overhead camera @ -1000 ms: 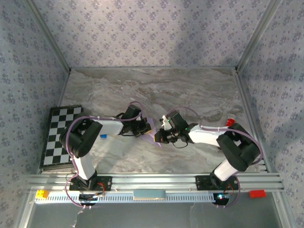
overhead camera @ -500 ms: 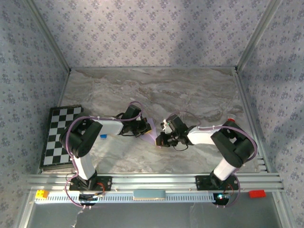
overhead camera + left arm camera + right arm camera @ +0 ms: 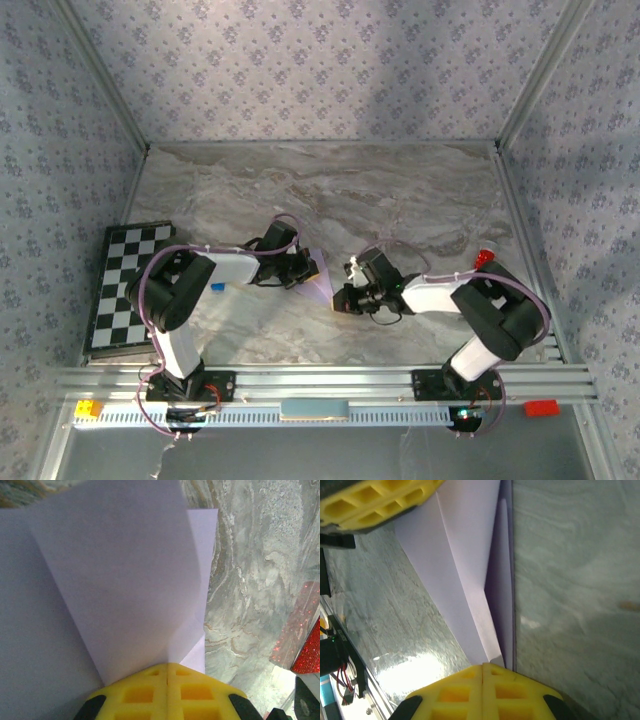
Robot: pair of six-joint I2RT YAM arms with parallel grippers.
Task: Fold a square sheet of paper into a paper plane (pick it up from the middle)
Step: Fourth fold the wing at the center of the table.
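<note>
**Both hands pressed on a folded lilac sheet at mid-table**

The table (image 3: 400, 190) has a grey marbled top with a glossy patch near its front. It sits in a booth whose walls (image 3: 300, 70) carry pale floral wallpaper, with metal posts in the far corners. An aluminium rail (image 3: 320, 380) runs along the near edge, where both arm bases are bolted.

The sheet of paper (image 3: 320, 283), pale lilac and already folded into overlapping layers, sits in the middle of the table between the two arms. The left hand (image 3: 307, 272) has its yellow fingers (image 3: 166, 690) pressed together on the paper's near layers. The right hand (image 3: 338, 299) comes from the other side, and its fingers (image 3: 483, 690) are likewise pressed together, pressing down on a narrow corner of the sheet. In the right wrist view the paper rises at a slant from the table, with one long edge close to the marble; whether it touches I cannot tell.

A black-and-white chequered board (image 3: 130, 285) lies at the left edge, partly under the left arm. A tiny blue cube (image 3: 217, 287) sits just beside that arm's forearm. A small red object (image 3: 485, 257) stands near the right edge, behind the right arm. A yellow block (image 3: 88, 408) and a red block (image 3: 541, 407) rest on the front rail.

The far half of the table lies open behind the hands.
</note>
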